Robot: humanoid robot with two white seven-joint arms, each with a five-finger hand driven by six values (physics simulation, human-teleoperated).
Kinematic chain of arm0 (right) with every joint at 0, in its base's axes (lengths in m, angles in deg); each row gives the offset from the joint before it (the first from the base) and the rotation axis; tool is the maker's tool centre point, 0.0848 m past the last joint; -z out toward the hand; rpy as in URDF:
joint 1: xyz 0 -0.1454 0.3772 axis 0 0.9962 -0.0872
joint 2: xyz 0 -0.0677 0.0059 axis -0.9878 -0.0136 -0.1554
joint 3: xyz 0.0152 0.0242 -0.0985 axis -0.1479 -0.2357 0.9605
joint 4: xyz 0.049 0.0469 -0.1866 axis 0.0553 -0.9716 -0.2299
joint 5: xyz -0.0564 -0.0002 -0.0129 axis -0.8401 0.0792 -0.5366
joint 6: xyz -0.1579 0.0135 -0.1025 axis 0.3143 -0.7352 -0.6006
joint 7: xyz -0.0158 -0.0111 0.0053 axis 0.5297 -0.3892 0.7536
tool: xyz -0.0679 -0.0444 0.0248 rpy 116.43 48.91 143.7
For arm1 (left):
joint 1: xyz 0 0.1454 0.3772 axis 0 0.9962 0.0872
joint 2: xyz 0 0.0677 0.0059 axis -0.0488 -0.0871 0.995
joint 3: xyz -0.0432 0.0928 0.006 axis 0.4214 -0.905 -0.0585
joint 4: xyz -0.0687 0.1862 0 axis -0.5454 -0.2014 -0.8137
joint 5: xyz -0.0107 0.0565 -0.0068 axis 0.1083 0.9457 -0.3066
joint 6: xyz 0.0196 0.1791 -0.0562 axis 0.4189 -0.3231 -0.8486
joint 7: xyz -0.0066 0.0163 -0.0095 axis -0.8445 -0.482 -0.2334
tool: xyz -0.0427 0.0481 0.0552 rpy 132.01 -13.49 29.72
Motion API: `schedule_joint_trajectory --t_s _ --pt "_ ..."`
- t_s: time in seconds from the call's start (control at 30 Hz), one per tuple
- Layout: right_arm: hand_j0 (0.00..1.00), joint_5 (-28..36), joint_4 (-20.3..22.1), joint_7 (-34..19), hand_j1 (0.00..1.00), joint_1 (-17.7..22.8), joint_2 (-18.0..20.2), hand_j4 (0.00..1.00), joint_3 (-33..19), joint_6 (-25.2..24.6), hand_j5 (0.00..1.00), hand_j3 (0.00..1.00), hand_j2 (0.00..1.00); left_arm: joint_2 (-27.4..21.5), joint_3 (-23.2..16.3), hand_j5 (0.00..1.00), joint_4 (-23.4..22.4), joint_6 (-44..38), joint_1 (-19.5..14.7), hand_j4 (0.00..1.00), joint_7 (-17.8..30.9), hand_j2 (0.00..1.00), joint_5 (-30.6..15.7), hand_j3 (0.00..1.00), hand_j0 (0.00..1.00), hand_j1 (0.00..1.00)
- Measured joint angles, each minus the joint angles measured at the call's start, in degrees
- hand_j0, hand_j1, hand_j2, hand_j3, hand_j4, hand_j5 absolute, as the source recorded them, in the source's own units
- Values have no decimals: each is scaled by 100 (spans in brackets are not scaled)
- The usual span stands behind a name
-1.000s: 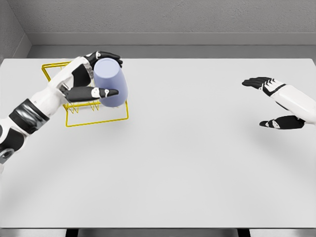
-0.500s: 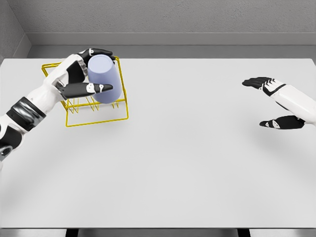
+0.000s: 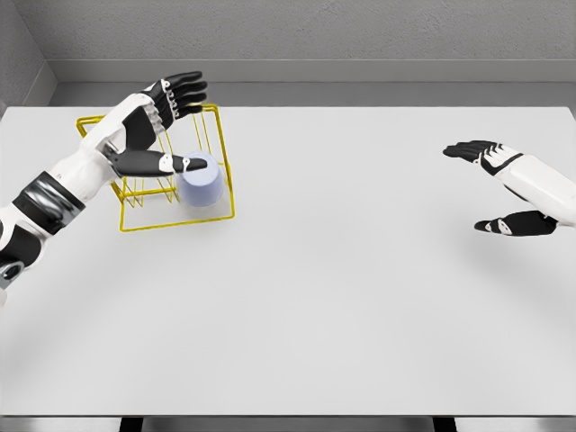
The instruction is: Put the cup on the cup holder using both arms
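1. The cup [image 3: 202, 184] now sits inside the yellow wire cup holder [image 3: 220, 209], released moments ago.
2. The left hand [image 3: 160, 121] hovers over the holder, fingers spread; placement looks done.
3. The right hand [image 3: 504, 189] hangs open, far right of the holder above the bench [image 3: 360, 297].
4. No writing visible.

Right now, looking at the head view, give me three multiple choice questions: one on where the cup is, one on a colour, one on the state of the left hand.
1. Where is the cup?
A. inside the wire cup holder
B. at the table centre
C. in the right hand

2. What colour is the holder?
A. red
B. yellow
C. black

3. How is the left hand?
A. clenched round the cup
B. out of view
C. open, fingers spread

Answers: 1 A, the cup sits within the wires. 2 B, its wire is yellow. 3 C, the fingers are spread above the cup.
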Motion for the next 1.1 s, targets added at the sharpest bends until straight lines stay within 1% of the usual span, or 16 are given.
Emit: schedule_joint_trajectory --t_s 0.3,0.57,0.7,0.73,0.87,1.0,1.03,1.1 --pt "100 0 -8 0 100 9 0 100 -3 0 100 100 100 -29 0 100 77 58 -35 100 2 100 23 100 100 100" --pt "100 0 -7 0 100 18 0 100 -3 0 100 100 100 -72 0 100 132 384 -35 100 4 100 36 100 100 100" --pt "100 0 -7 0 100 18 0 100 -3 0 100 100 100 -127 -1 100 158 718 61 100 4 100 38 100 100 100" --pt "100 0 -7 0 100 18 0 100 -3 0 100 100 100 -190 -2 100 185 831 176 100 4 100 41 100 100 100" --pt "100 0 -6 0 100 26 0 100 -3 0 100 100 100 -654 -1 100 245 1310 395 100 5 100 44 100 100 100" --pt "100 0 -6 0 100 26 0 100 -3 0 100 100 100 -1150 -1 100 262 1685 439 100 5 100 35 100 100 100" --pt "100 0 -8 0 100 26 0 100 -3 0 100 100 100 -1266 0 100 264 1769 580 100 4 100 36 100 100 100" --pt "100 0 -8 0 100 26 0 100 -3 0 100 100 100 -1491 3 100 265 2001 686 100 5 100 34 100 100 100"
